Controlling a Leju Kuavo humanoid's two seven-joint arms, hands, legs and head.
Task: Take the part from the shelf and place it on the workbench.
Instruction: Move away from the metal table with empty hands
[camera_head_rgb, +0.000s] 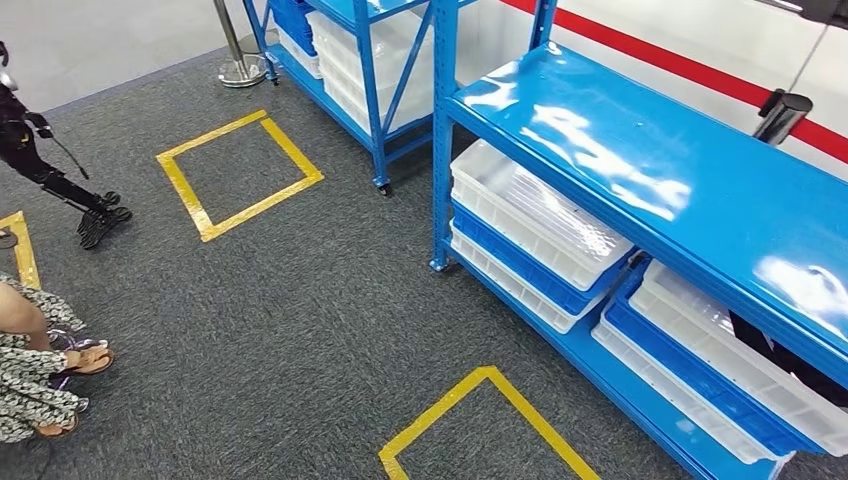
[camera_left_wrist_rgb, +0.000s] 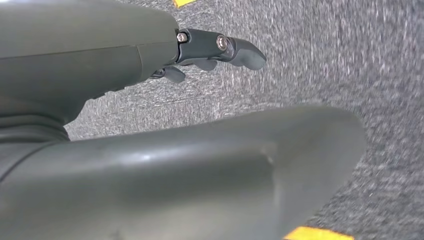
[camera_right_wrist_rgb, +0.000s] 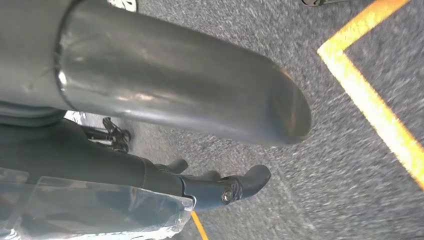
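Item: right hand (camera_right_wrist_rgb: 150, 165). You have clear plastic wrap (camera_right_wrist_rgb: 95, 210) lying on its back in the right wrist view; this is likely a cover on the hand itself, with no part in it. The fingers (camera_right_wrist_rgb: 250, 181) are not clamped on the wrap; the visible ones extend past its edge over the grey carpet (camera_right_wrist_rgb: 325, 165).

Item: left hand (camera_left_wrist_rgb: 150, 55). Its fingers (camera_left_wrist_rgb: 240, 50) reach out straight and apart, with nothing in them, over the same carpet.

Item: blue shelf (camera_head_rgb: 650, 170), head view. It stands just to your right, glossy top deck bare, with white trays (camera_head_rgb: 540, 215) stacked on blue trays (camera_head_rgb: 700, 375) below. A second rack (camera_head_rgb: 370, 60) stands beyond it.

Item: floor markings. Yellow tape squares (camera_head_rgb: 240, 175) sit on the carpet, one near your feet (camera_head_rgb: 480, 420).

Item: a person's sandalled feet (camera_head_rgb: 70, 365) at the left edge.

Step in hand, judged: hands open and empty, with pickup not yet done. No tabletop is yet visible. Your next move calls for turning toward the shelf, finding the part, and keeping clear of the seated person.
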